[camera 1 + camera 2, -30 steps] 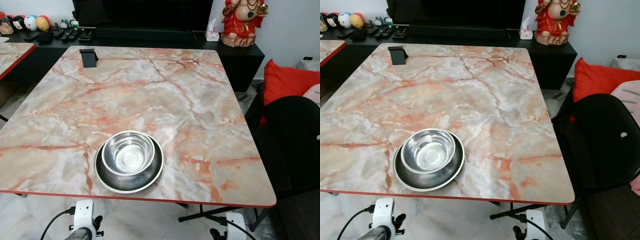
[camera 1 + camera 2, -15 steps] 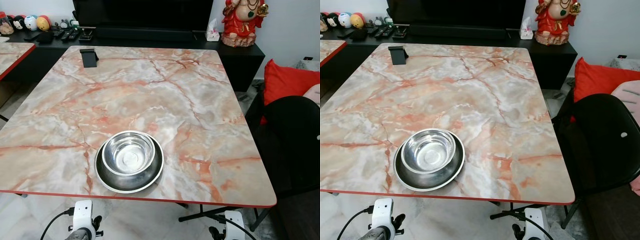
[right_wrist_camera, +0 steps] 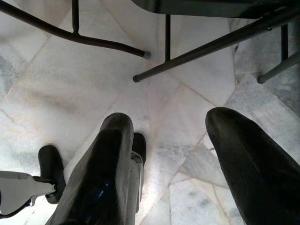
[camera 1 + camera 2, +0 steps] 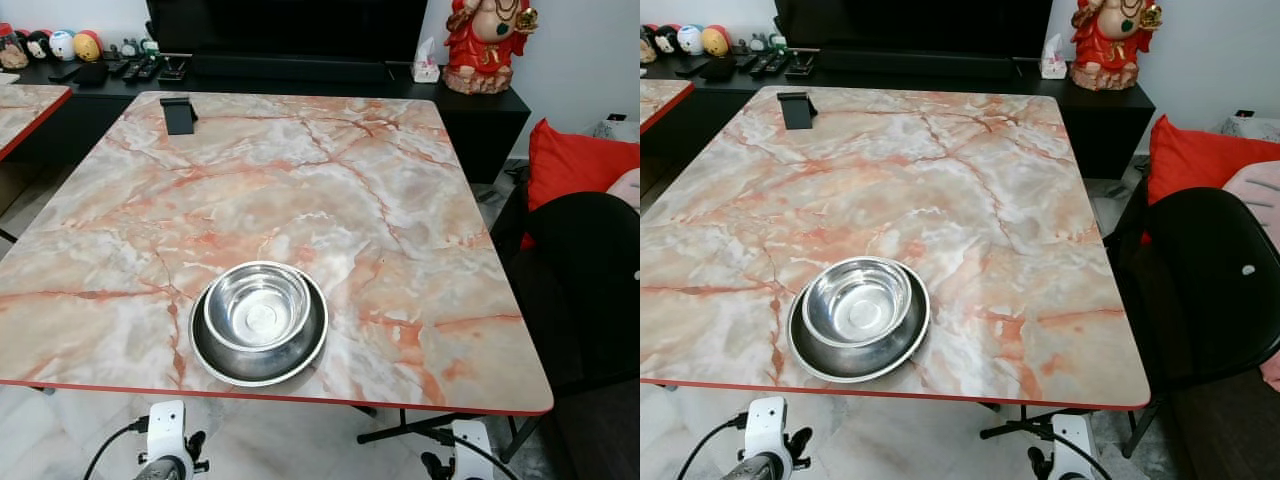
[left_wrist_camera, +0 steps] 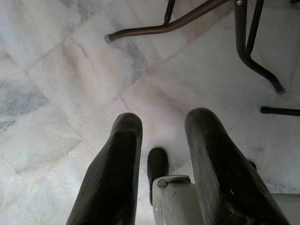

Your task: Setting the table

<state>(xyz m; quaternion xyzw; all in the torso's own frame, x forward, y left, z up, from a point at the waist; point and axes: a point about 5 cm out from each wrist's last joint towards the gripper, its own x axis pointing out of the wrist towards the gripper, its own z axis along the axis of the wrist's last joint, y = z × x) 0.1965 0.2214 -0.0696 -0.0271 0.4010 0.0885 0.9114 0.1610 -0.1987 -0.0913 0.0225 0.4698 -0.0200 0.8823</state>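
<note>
A steel bowl (image 4: 257, 306) is seen nested in a plate (image 4: 258, 352) near the surface (image 4: 330, 190) edge — little else is laid; left gripper (image 5: 161, 140) and right gripper (image 3: 171, 136) are held apart, empty, low.

A bowl (image 4: 257, 306) sits in a plate (image 4: 259, 352) at the lower centre of the frame, near the bench's (image 4: 380, 210) front edge. A stand (image 4: 177, 114) is at the bench's upper left corner. A chair (image 4: 590, 290) stands at right.

Bright, even indoor light; sharp views, soft glare on the bowl (image 4: 257, 306).
</note>
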